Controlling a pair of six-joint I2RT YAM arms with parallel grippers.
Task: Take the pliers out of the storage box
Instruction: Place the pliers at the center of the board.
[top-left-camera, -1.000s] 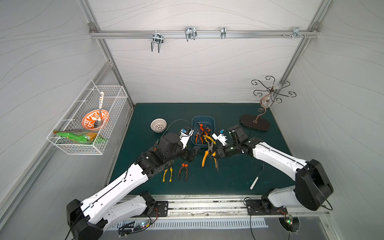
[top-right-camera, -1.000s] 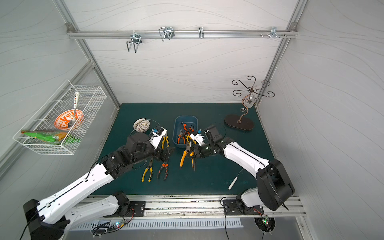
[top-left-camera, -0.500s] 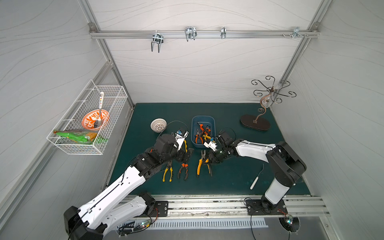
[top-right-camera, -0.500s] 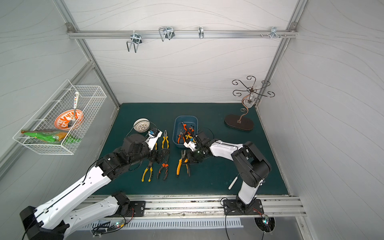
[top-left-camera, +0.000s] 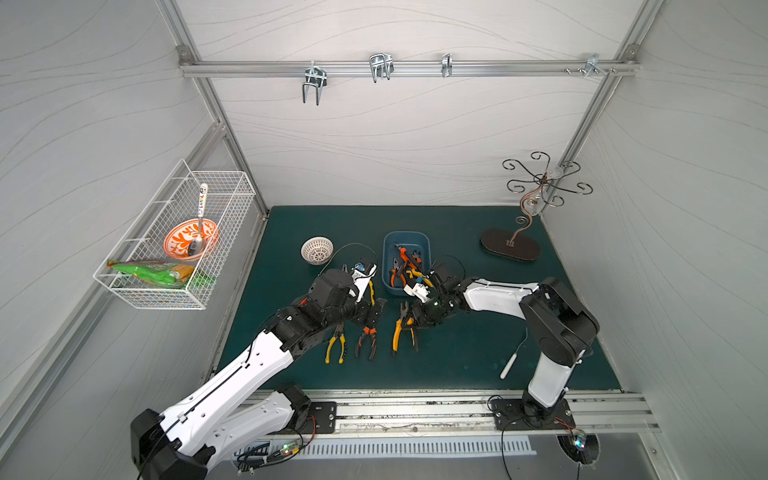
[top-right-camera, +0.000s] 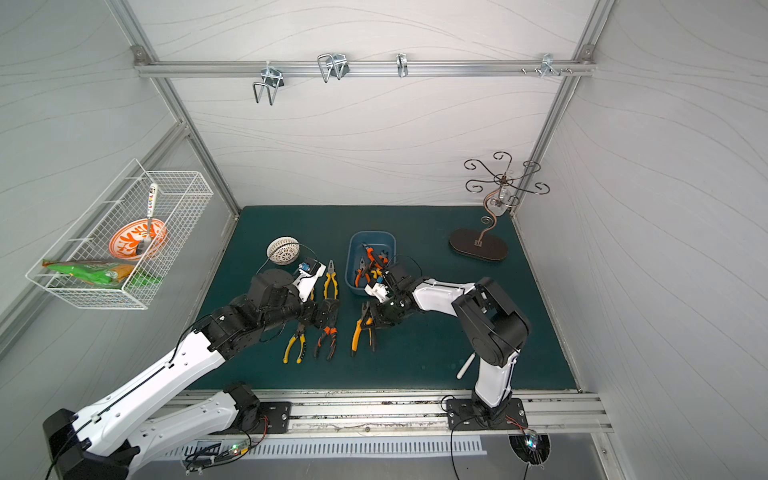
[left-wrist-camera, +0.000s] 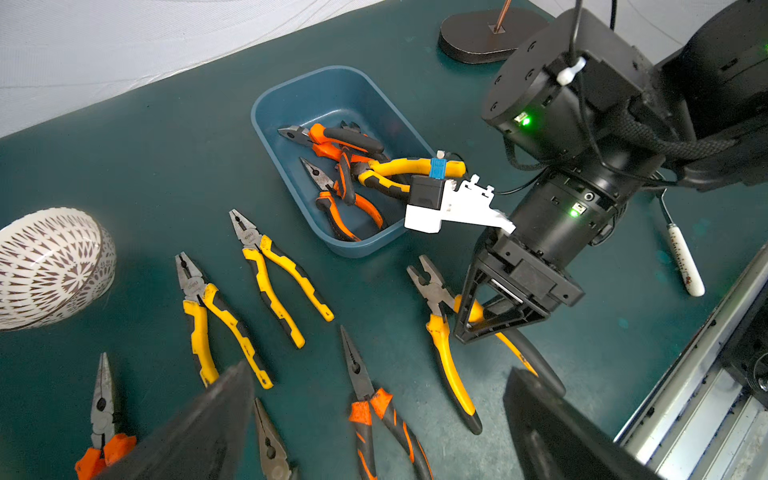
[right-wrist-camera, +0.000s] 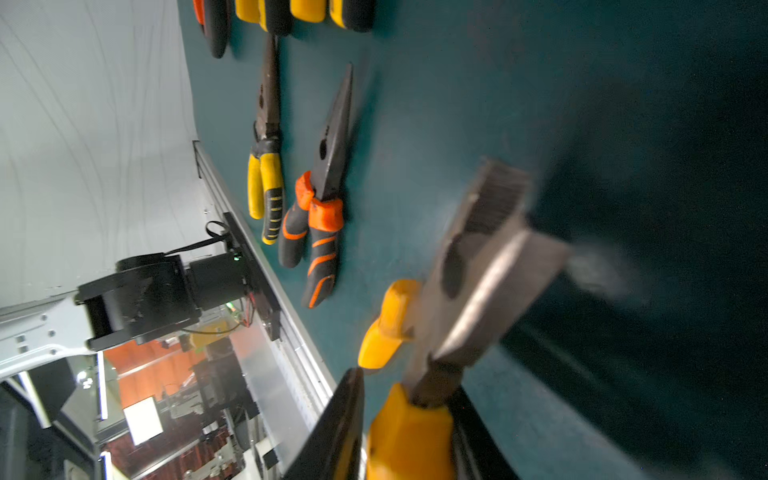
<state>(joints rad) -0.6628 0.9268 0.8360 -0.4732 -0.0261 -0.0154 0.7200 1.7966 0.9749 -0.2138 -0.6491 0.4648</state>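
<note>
The right gripper has its black fingers on either side of one yellow handle of a blunt-nosed pair of pliers. That pair lies on the dark green mat just outside the box. I cannot tell whether the fingers clamp the handle or have let go. The left gripper hangs wide open and empty above the laid-out row.

I judge the job about two-thirds done. Six pliers lie on the mat, four yellow-handled and two orange-and-black. Four are left in the shallow slate-blue plastic storage box, tangled over one another: one yellow-handled and three orange-and-black. That makes ten in all, so four lifts remain once the right arm clears.

Beyond these, one white perforated bowl sits at the far end of the row. One thin white-handled hook tool lies near the rail. One curled wire stand on a dark oval base stands at the back. One white wire basket hangs on the side wall.
</note>
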